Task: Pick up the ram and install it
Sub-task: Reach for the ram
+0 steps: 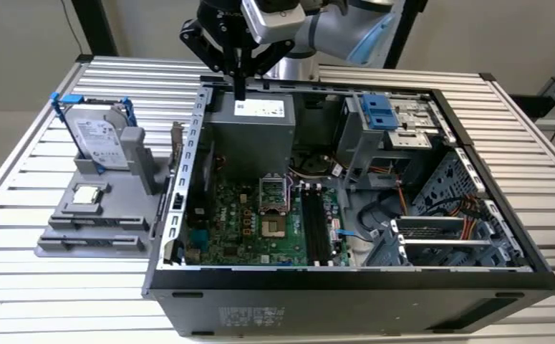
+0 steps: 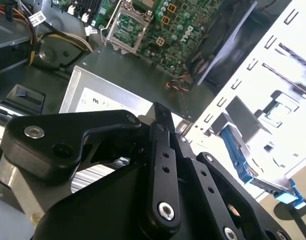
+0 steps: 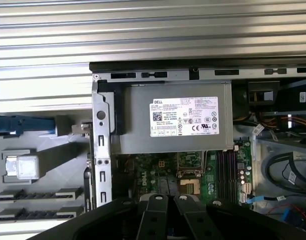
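Note:
My gripper (image 1: 242, 95) hangs at the back of the open computer case (image 1: 468, 154), just above the silver power supply (image 1: 258, 109). Its black fingers (image 2: 161, 150) meet at the tip and look shut, with nothing between them. The ram looks to be in the long, low holders at the front of the grey fixture (image 1: 96, 236); it is well to the exterior view's left of the gripper and lower. On the green motherboard (image 1: 248, 229) the long black memory slots (image 1: 311, 222) lie bare.
The fixture holds a silver hard drive (image 1: 100, 136) in a blue frame and a small square processor chip (image 1: 88, 193). Inside the case are a blue drive bay (image 1: 380, 115), cables (image 1: 392, 208) and the processor socket (image 1: 273, 195). Everything rests on a ribbed metal table (image 1: 29, 287).

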You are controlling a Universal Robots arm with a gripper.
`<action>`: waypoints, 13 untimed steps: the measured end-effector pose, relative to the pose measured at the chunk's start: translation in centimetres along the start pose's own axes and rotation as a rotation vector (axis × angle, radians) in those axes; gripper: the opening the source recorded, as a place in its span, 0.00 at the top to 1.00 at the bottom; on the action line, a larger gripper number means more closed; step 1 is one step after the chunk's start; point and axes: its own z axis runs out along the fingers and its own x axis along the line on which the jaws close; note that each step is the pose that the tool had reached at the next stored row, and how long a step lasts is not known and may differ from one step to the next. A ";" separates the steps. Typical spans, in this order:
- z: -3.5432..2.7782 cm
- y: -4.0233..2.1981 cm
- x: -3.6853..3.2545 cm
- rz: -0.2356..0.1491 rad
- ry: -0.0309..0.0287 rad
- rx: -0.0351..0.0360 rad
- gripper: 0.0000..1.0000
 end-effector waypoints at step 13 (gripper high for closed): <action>-0.01 -0.04 0.61 0.000 -0.0001 0.0000 1.00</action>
